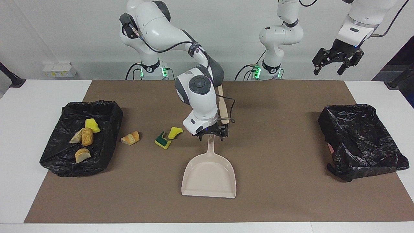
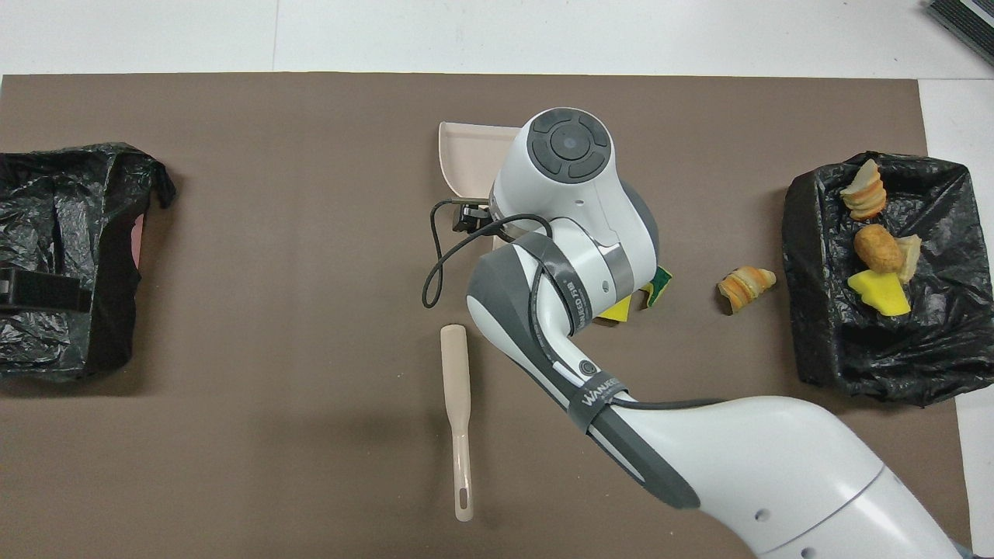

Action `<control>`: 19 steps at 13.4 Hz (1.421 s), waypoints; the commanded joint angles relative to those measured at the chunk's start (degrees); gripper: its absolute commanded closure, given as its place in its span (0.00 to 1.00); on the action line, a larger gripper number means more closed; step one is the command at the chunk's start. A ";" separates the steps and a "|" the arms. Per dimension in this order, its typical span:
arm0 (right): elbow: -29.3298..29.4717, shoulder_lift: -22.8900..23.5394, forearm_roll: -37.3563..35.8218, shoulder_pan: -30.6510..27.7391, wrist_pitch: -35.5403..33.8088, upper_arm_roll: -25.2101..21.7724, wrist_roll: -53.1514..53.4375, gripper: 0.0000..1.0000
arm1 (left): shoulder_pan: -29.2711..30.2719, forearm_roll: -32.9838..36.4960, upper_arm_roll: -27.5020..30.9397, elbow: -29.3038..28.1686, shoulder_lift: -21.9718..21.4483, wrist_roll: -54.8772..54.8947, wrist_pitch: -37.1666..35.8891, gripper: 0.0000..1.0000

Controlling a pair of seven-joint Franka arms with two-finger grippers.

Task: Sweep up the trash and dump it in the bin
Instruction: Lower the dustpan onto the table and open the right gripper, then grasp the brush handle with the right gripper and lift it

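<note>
With the beige plastic dustpan [image 1: 209,174] lying flat on the brown mat [image 1: 278,194], the right hand [image 1: 211,135] sits over the top of its handle with fingers spread wide, holding nothing, so the step in hand reads as letting go. To do it well: lift straight up off the handle so the pan is not dragged. Trash: four scraps lie in the black-bag-lined bin [image 1: 106,108] at the right arm's end; one striped bread-like chunk [image 1: 130,138] lies on the mat just beside that bin, and a green-backed sponge piece [image 1: 162,141] and a yellow sponge piece [image 1: 175,132] lie between chunk and handle. The beige brush [image 2: 458,419] lies nearer the robots than the pan. The left hand [image 1: 337,61] waits open, high over the surface's left-arm end. Room: open mat around the pan's mouth; scraps lie close beside the handle.
</note>
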 commanded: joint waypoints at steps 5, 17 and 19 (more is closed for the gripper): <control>-17.38 -13.01 2.41 3.37 0.59 1.31 0.02 0.00 | 0.49 0.20 -0.31 -0.69 -0.98 -0.34 -0.36 0.00; -41.74 -24.27 9.09 15.50 9.03 1.49 6.88 0.22 | 0.49 0.20 -0.31 -0.69 -0.89 -0.34 -0.35 0.00; -43.06 -24.71 9.71 16.29 8.94 1.49 6.88 0.27 | 0.49 0.20 -0.22 -0.69 -0.89 -0.34 -0.36 0.00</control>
